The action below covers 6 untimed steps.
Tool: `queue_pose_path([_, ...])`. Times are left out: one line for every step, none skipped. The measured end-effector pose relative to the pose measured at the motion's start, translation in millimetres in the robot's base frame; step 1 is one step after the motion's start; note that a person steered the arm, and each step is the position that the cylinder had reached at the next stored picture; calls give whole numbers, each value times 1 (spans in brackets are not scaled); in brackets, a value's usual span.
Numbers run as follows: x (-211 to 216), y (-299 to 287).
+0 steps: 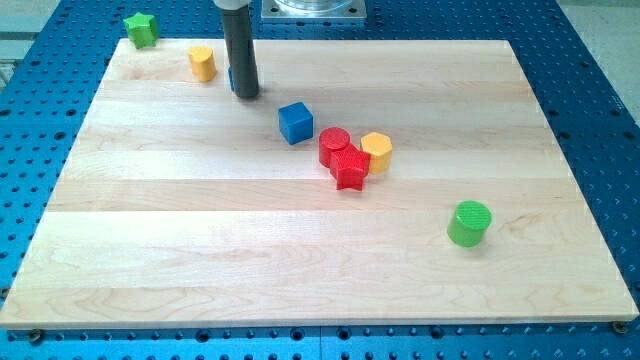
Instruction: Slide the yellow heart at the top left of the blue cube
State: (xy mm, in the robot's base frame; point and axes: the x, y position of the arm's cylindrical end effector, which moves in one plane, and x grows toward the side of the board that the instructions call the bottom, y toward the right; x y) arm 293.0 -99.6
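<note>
Looking at my tip (246, 95): it's down on the table (300, 250), between the yellow heart (202, 62) on the view's left and the blue cube (295, 123) lower right, touching neither. No hand here, just the rod. Heart sits near the table's top-left.

A pale wooden counter (300, 250) made of glued lengthwise planks fills most of the view, its grain running left to right. It rests on a blue metal base plate (590, 110) drilled with a regular grid of small holes, visible along all four edges. At the view's top centre a grey metal mounting flange (310, 8) sits behind the counter. Lighting is even and bright, casting soft shadows
</note>
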Motion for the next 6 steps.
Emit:
queue_pose_path([3, -29])
queue_pose_path([19, -65])
queue_pose_path([-1, -81])
queue_pose_path([-38, -105])
queue_pose_path([-65, -98])
queue_pose_path([-68, -72])
